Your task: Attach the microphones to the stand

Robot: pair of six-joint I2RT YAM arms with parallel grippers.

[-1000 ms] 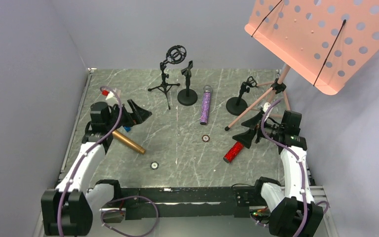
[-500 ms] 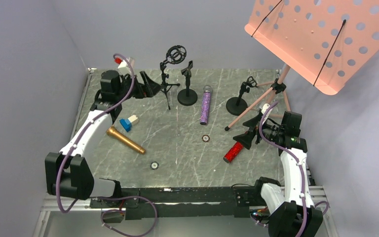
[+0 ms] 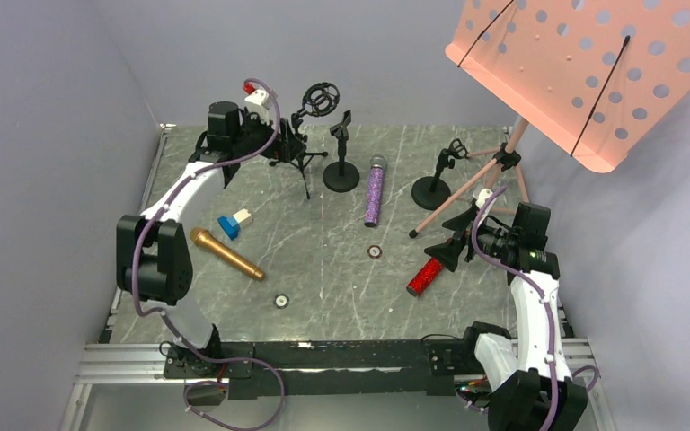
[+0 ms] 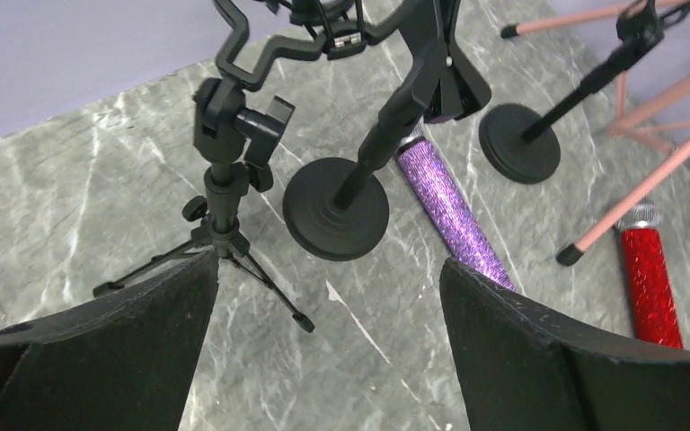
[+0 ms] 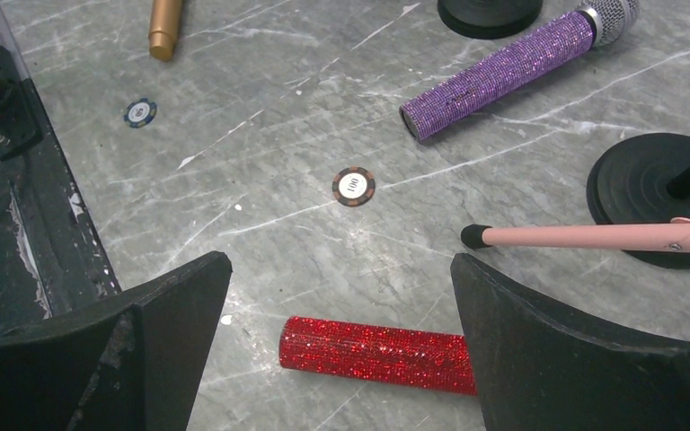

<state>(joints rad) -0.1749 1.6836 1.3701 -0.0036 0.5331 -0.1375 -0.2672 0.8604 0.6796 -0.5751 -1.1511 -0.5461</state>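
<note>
Three microphones lie on the marble table. The purple one (image 3: 375, 193) (image 4: 454, 215) (image 5: 503, 67) is at the middle back, the red one (image 3: 425, 276) (image 5: 377, 353) at the right and the gold one (image 3: 226, 254) (image 5: 163, 27) at the left. At the back stand a tripod stand with a ring mount (image 3: 308, 135) (image 4: 225, 180) and two round-base stands (image 3: 341, 173) (image 4: 337, 208), (image 3: 433, 189) (image 4: 519, 144). My left gripper (image 3: 280, 148) (image 4: 328, 269) is open and empty, raised beside the tripod stand. My right gripper (image 3: 447, 251) (image 5: 341, 260) hangs open high above the red microphone's handle.
A pink music stand (image 3: 584, 72) looms over the back right; one of its legs (image 5: 593, 236) reaches down near the red microphone. A blue and white block (image 3: 232, 222) lies by the gold microphone. Two poker chips (image 3: 375, 251), (image 3: 280, 301) lie on the table.
My left arm has risen from beside the gold microphone and swung to the back, up to the tripod stand, uncovering the blue and white block. The right arm has stayed put.
</note>
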